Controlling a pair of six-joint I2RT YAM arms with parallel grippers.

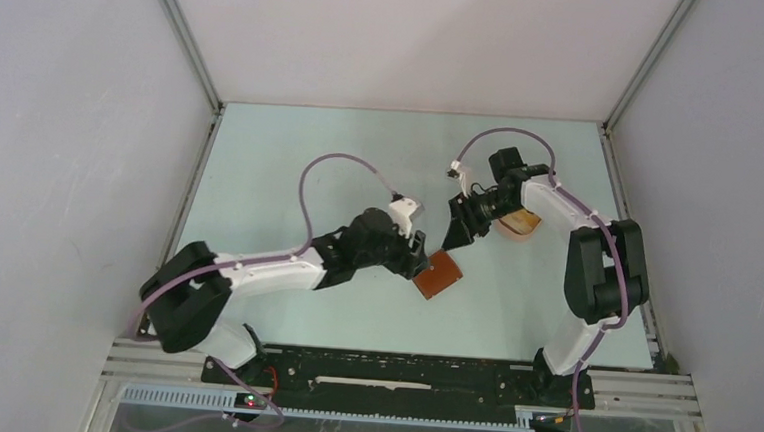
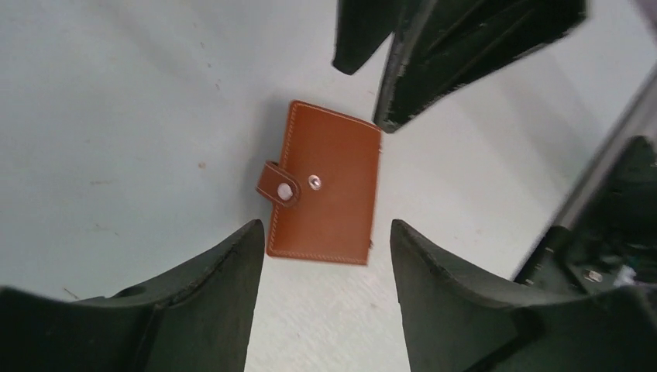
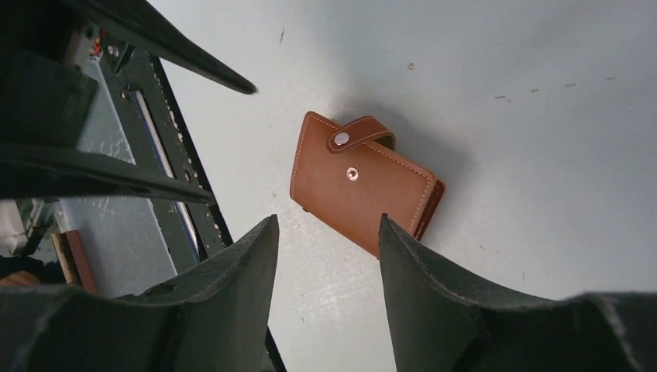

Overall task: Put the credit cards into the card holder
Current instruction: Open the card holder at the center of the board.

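Card holder (image 1: 438, 276) (image 2: 325, 186) (image 3: 360, 186): reddish-brown leather, folded shut, lying flat on the pale table (image 1: 291, 160), just right of centre and a little below the middle of the overhead view. Pale stitching round the edge. Snap tab (image 2: 277, 184) wrapped over one long edge but not pressed home, with its button beside the stud (image 2: 314, 181) on the face, not on it. Seen arching loose above the leather in the right wrist view.

Left gripper (image 1: 418, 254) (image 2: 325, 232): spread wide, nothing held. Poised at the holder's left corner in the overhead view. In its own wrist view, holder framed in the gap between the two dark fingers (image 2: 225, 271), lower edge close to the tips. Contact with the leather not discernible.

Right gripper (image 1: 457, 233) (image 3: 327, 225): also spread, holding nothing. Angled down-left toward the holder's upper corner in the overhead view, just beside the left gripper. In the right wrist view, one lower corner of the holder hidden behind a fingertip (image 3: 418, 263). Touching or not: cannot tell.

Credit cards (image 1: 526, 221): only a tan-yellow patch visible, on the pink tray (image 1: 507, 232), upper right of the holder and apart from it. Mostly covered by the right forearm; too small to count or to tell separate cards.
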